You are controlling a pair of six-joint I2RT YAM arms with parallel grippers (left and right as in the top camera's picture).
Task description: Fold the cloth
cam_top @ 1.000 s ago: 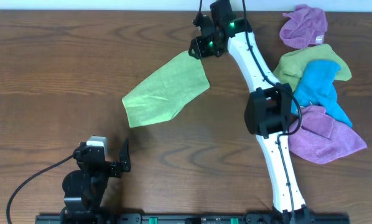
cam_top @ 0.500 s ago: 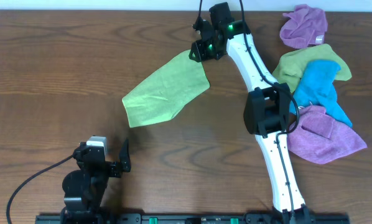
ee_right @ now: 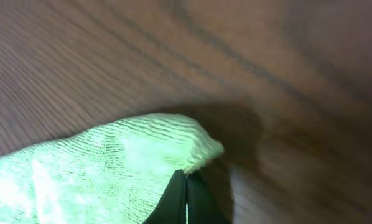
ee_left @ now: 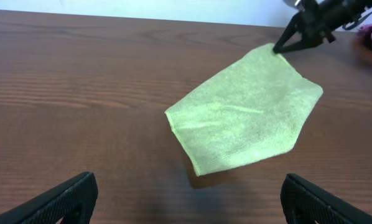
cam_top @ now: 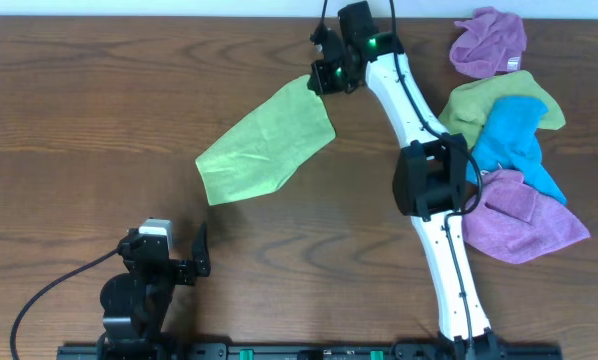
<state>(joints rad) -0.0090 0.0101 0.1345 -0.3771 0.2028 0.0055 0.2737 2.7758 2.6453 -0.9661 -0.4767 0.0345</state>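
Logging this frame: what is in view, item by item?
lime cloth: one, bright green, flat at table centre
purple cloths: two, one at the far right corner, one nearer at the right edge
olive cloth: one, dull green, in the right pile
blue cloth: one, lying on the olive cloth
table: one, dark wood
left gripper: one, black, open, near left, holding nothing
right gripper: one, black, shut on the lime cloth's far corner
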